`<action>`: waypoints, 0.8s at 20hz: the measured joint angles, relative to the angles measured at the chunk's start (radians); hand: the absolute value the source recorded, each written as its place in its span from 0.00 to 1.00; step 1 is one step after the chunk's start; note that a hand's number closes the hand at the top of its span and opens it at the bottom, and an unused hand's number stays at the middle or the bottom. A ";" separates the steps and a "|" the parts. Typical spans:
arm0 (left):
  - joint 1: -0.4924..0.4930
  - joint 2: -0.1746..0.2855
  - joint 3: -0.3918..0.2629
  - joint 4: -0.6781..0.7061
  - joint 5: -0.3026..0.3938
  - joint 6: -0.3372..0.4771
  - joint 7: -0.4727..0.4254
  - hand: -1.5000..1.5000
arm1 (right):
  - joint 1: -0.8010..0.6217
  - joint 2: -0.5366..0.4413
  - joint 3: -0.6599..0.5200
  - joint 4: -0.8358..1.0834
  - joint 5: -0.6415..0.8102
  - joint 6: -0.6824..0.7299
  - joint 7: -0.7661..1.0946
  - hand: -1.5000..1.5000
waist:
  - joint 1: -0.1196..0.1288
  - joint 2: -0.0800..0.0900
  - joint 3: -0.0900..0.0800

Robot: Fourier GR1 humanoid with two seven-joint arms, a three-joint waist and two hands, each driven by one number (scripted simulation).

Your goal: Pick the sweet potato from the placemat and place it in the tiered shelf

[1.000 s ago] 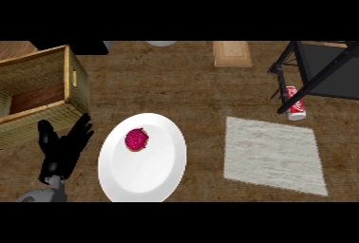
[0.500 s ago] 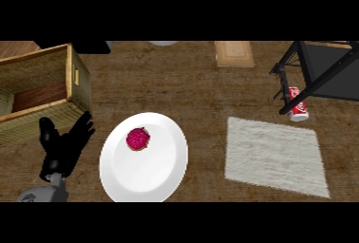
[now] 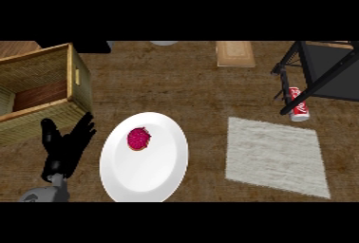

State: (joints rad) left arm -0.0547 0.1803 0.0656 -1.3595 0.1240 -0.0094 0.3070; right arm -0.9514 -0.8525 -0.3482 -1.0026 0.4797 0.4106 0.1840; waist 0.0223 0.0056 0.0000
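The pale grey placemat (image 3: 275,154) lies at the right of the counter with nothing on it. No sweet potato shows anywhere in the head view. The black tiered shelf (image 3: 324,71) stands at the top right, partly cut off by the edge. My left hand (image 3: 64,148) rests open at the lower left, fingers up, between the wicker box and the plate and holding nothing. My right hand is out of view.
A white plate (image 3: 151,175) with a magenta-red piece of food (image 3: 139,138) lies left of the placemat. A wicker box (image 3: 38,95) stands at the upper left. A red can (image 3: 298,103) lies by the shelf's leg. A wooden board (image 3: 235,53) sits at the back.
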 measured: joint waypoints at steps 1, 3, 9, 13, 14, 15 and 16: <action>0.006 -0.006 -0.004 0.006 -0.006 0.002 -0.012 0.50 | -0.011 0.002 0.006 0.040 0.014 -0.022 -0.027 1.00 | 0.001 0.001 0.000; -0.004 -0.007 -0.001 0.006 -0.007 0.005 -0.006 0.50 | -0.017 0.007 0.017 0.107 0.039 -0.062 -0.084 1.00 | 0.001 0.001 0.000; -0.009 -0.007 0.011 0.033 -0.006 -0.007 -0.026 0.50 | -0.089 0.002 0.043 0.286 0.100 -0.142 -0.186 1.00 | 0.002 0.002 0.000; -0.009 -0.013 0.006 0.026 -0.013 -0.005 -0.024 0.50 | -0.140 0.009 0.048 0.384 0.125 -0.192 -0.247 1.00 | 0.005 0.002 0.000; -0.016 -0.008 0.012 0.035 -0.010 -0.010 -0.023 0.50 | -0.152 0.012 0.049 0.401 0.127 -0.195 -0.257 1.00 | 0.004 0.002 0.000; -0.010 -0.007 0.013 0.033 -0.008 -0.013 -0.025 0.50 | -0.155 0.009 0.047 0.419 0.128 -0.200 -0.279 1.00 | 0.004 0.002 0.000; -0.016 -0.005 0.014 0.032 -0.008 -0.015 -0.019 0.50 | -0.167 0.002 0.046 0.447 0.132 -0.204 -0.300 1.00 | 0.006 0.003 0.000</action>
State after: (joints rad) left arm -0.0706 0.1754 0.0793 -1.3280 0.1164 -0.0246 0.2877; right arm -1.1186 -0.8505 -0.3025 -0.5556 0.6120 0.2071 -0.1159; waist 0.0280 0.0088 0.0004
